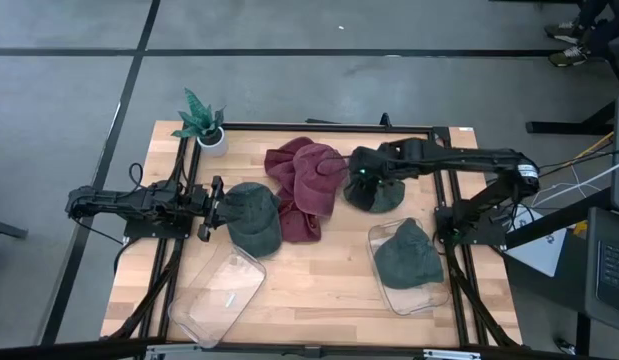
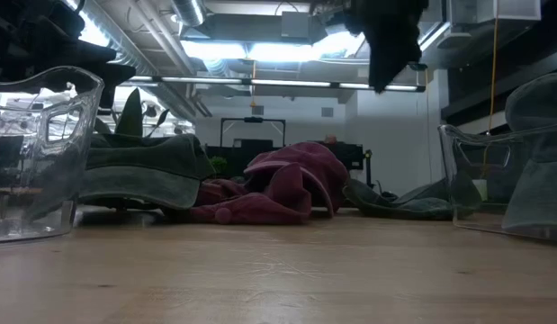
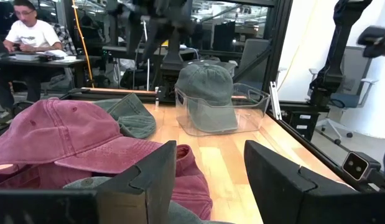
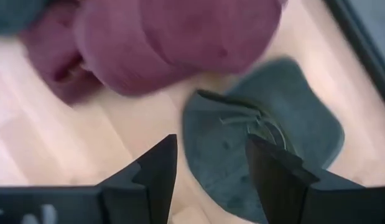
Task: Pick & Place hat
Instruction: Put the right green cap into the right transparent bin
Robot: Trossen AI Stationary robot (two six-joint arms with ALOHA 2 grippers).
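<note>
A dark green cap [image 1: 377, 190] lies on the table right of centre, its underside up in the right wrist view [image 4: 267, 143]. My right gripper [image 1: 362, 180] hangs open above it [image 4: 208, 168], well clear of the table in the low view [image 2: 386, 45]. Two maroon caps [image 1: 304, 180] lie heaped at the centre. Another green cap [image 1: 254, 215] lies left of them. My left gripper [image 1: 207, 208] is open and level at that cap's left edge, its fingers [image 3: 148, 180] pointing toward the table's right. A third green cap [image 1: 409, 255] sits in the right clear bin [image 1: 434, 295].
An empty clear bin [image 1: 217, 295] stands at the near left. A small potted plant [image 1: 204, 125] stands at the far left corner. A black frame runs round the table. A person sits at a desk beyond the table [image 3: 30, 31].
</note>
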